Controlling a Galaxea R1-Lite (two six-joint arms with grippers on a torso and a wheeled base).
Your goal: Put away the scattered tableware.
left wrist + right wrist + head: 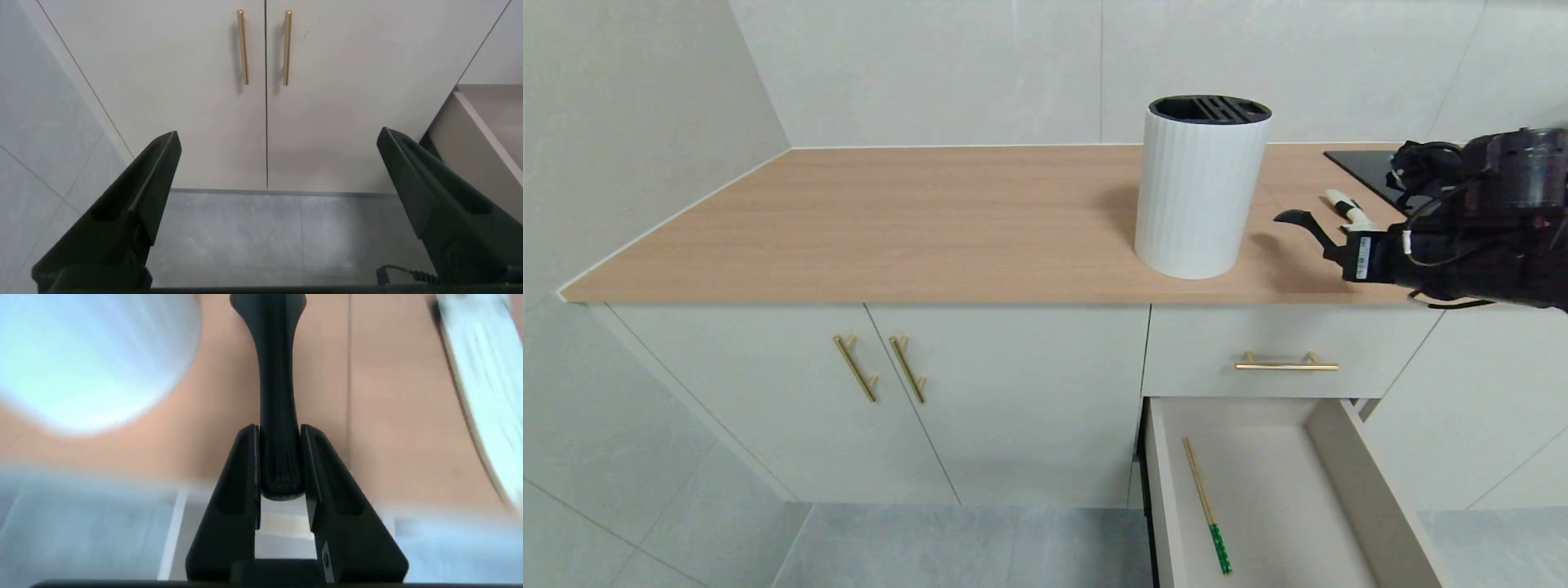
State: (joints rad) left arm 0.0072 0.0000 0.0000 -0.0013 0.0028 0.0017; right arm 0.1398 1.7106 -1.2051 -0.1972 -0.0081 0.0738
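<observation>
On the left, from the left wrist: left claw [278, 139] spread wide, nothing in it, over the grey floor [270, 237] in front of two cupboard doors [163, 82] with gold handles. From the head: long wooden bench [890, 220], then a tall white holder [1201, 196] with black slots on top, standing upright. Below, an open drawer [1372, 490] with chopsticks [1205, 502] inside, green at one end. Right of the holder, a black tool [1298, 219] sticking out of the right claw [1339, 249], over the bench. From the right wrist, up close: fingers [237, 482] squeezed tight on the tool's handle. Nearby, a white-handled thing [1349, 211] lying on the bench beside a black cooktop [1364, 167].
</observation>
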